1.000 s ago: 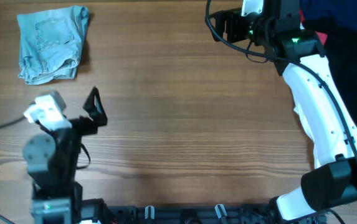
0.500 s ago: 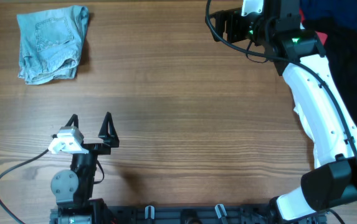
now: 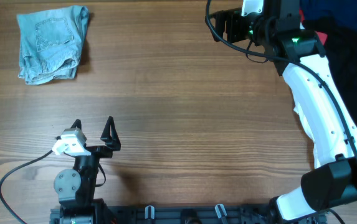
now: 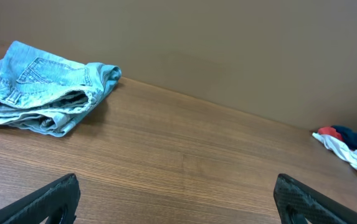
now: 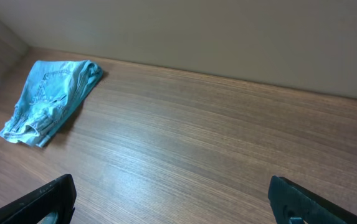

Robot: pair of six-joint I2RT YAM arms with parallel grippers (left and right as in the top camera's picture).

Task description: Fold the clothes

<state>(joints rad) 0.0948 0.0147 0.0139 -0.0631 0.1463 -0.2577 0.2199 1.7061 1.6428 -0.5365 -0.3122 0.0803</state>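
The pale blue denim shorts lie folded at the table's far left corner; they also show in the left wrist view and the right wrist view. A pile of other clothes, navy, red and black, lies at the far right edge; its white, red and navy edge shows in the left wrist view. My left gripper is open and empty near the front left. My right gripper is open and empty at the far side, well apart from the shorts.
The wooden table fills the view. A cable loops from the left arm near the front edge. The right arm's white body stretches along the right side, beside the clothes pile.
The left arm has pulled back toward the front edge and turned, its gripper now pointing away from me and open. The right arm and the shorts have not moved.
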